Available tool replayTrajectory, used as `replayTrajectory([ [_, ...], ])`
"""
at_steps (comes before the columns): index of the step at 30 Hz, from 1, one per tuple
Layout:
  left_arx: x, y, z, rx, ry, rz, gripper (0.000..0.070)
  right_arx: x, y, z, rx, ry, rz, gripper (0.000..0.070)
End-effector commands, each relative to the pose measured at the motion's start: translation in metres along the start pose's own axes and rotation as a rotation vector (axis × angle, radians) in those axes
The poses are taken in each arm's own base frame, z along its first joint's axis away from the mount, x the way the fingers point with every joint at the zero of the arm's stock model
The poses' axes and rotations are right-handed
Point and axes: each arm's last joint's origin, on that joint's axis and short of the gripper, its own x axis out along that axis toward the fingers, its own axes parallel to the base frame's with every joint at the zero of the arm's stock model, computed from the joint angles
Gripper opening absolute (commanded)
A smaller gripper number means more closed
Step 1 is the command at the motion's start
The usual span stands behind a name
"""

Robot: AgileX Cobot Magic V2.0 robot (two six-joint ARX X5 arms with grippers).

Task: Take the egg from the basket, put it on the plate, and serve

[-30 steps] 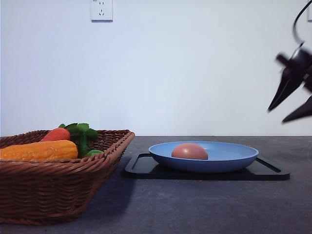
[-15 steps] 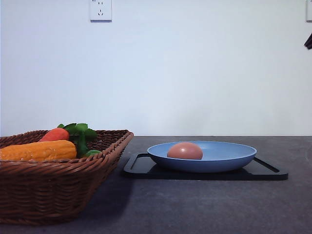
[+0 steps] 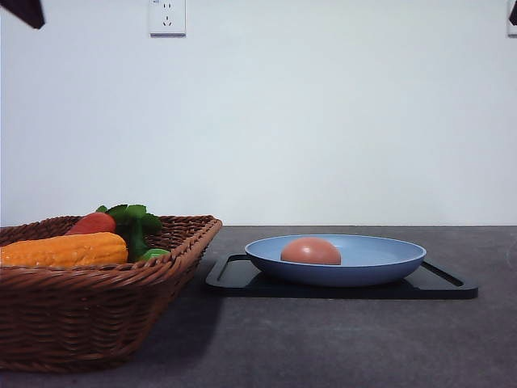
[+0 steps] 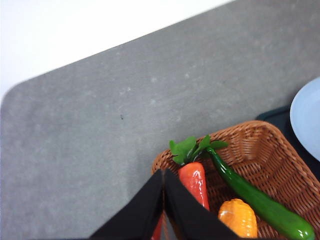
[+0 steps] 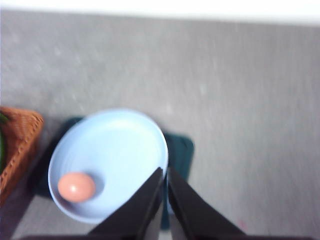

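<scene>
The pinkish-brown egg [image 3: 311, 251] lies in the light-blue plate [image 3: 380, 257], left of its middle; from the right wrist, the egg [image 5: 76, 186] sits near the rim of the plate [image 5: 120, 145]. The wicker basket [image 3: 97, 307] stands at the left, with its rim [image 4: 250, 131] below the left wrist. My left gripper [image 4: 164, 171] hangs high over the basket, shut and holding nothing. My right gripper [image 5: 164, 171] hovers high above the plate, also shut and holding nothing. A dark piece of the left arm [image 3: 23, 10] pokes in at the top left corner.
The plate rests on a flat black tray [image 3: 444, 284]. In the basket lie a corn cob [image 3: 65, 249], a carrot [image 4: 195, 186] with green leaves and a green cucumber [image 4: 260, 205]. Bare grey tabletop [image 3: 339, 339] stretches in front of the tray.
The right gripper has lifted out of the front view at the right. A dark part of the left arm has entered at the top left. The egg has rocked slightly in the plate.
</scene>
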Motion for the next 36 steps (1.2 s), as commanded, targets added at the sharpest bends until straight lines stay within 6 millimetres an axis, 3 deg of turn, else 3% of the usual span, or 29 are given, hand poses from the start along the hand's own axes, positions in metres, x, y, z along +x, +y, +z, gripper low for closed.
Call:
replayTrajectory([
  [1, -0.001, 0.001, -0.007, -0.061, -0.023, -0.012, 0.0000, 0.002, 0.003, -0.010, -0.029, -0.046, 0.004, 0.0000],
  [9, -0.011, 0.004, -0.071, -0.242, -0.165, -0.068, 0.0000, 0.021, 0.006, -0.084, -0.056, -0.177, 0.069, 0.0000],
  [14, -0.019, 0.007, -0.096, -0.370, -0.170, -0.101, 0.0000, 0.029, 0.004, -0.112, -0.030, -0.157, 0.088, 0.0000],
  [32, -0.020, 0.008, -0.100, -0.385, -0.144, -0.098, 0.0000, 0.029, 0.004, -0.111, -0.029, -0.169, 0.090, 0.0000],
  [36, -0.030, 0.016, -0.102, -0.385, -0.190, -0.075, 0.0000, 0.029, 0.004, -0.111, -0.029, -0.169, 0.090, 0.0000],
])
